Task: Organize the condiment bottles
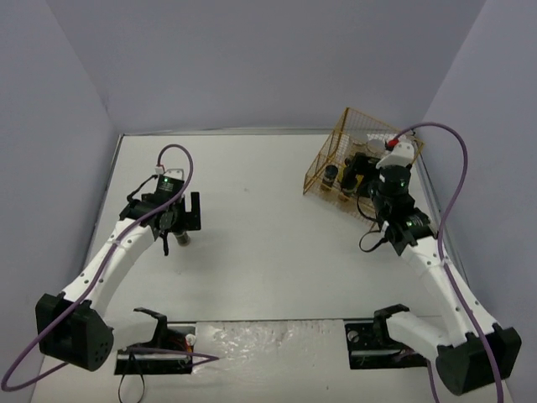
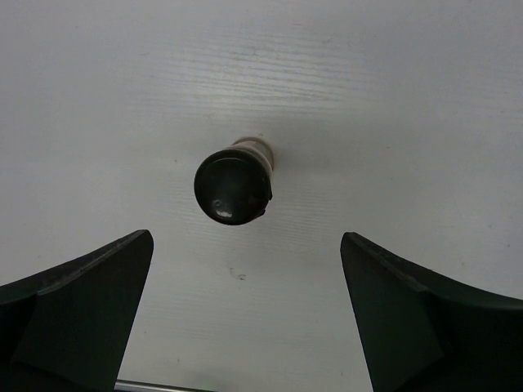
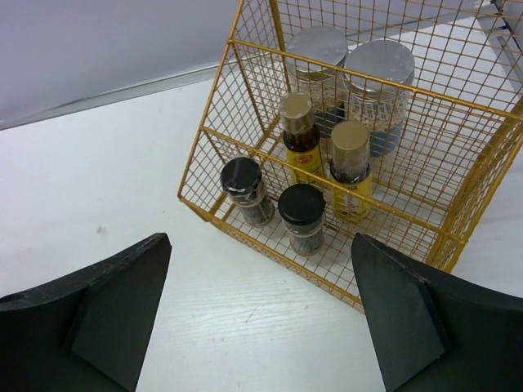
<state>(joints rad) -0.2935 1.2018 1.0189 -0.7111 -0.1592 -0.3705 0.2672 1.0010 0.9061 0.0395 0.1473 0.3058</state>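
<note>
Standing jar (image 2: 233,184) ahead of left pincer (image 2: 245,238)

White shells, black joints on the left arm (image 1: 113,252) and the right arm (image 1: 440,273). Purple cables (image 1: 462,168) loop over each; the fingers (image 3: 114,318) are black wedges.

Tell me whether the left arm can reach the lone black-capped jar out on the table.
Probably yes. The left claw hangs open just above the jar, which stands upright by itself on the table, and nothing lies between them.
</note>
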